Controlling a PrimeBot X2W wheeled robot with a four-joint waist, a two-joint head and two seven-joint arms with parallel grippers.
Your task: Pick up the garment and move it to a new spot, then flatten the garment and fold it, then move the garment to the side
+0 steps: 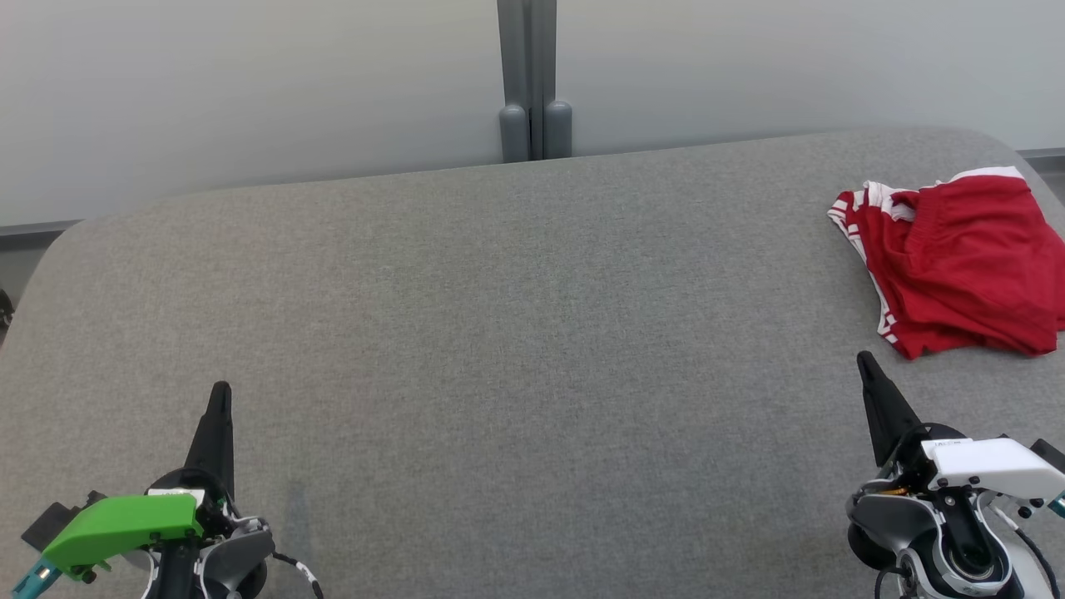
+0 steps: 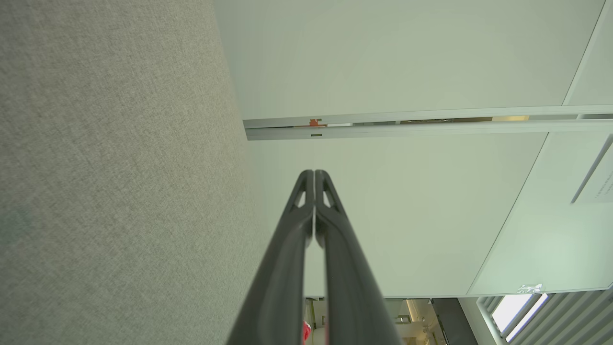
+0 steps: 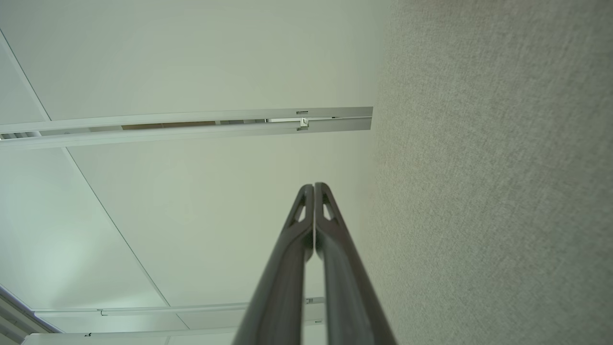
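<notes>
The garment (image 1: 965, 262) is a red piece of clothing with white trim, lying folded at the far right of the grey table (image 1: 516, 333). My right gripper (image 1: 867, 359) is shut and holds nothing, its tip a short way in front of the garment's near left corner. My left gripper (image 1: 220, 389) stands at the lower left, shut and holding nothing, far from the garment. In the left wrist view the left gripper (image 2: 314, 171) has its fingertips pressed together; the right gripper (image 3: 314, 184) looks the same in the right wrist view.
A pale wall runs behind the table, with a grey post (image 1: 534, 79) at its middle. The table's fabric surface (image 2: 119, 167) fills the left side of the left wrist view, and the same surface (image 3: 498, 167) lies on the right of the right wrist view.
</notes>
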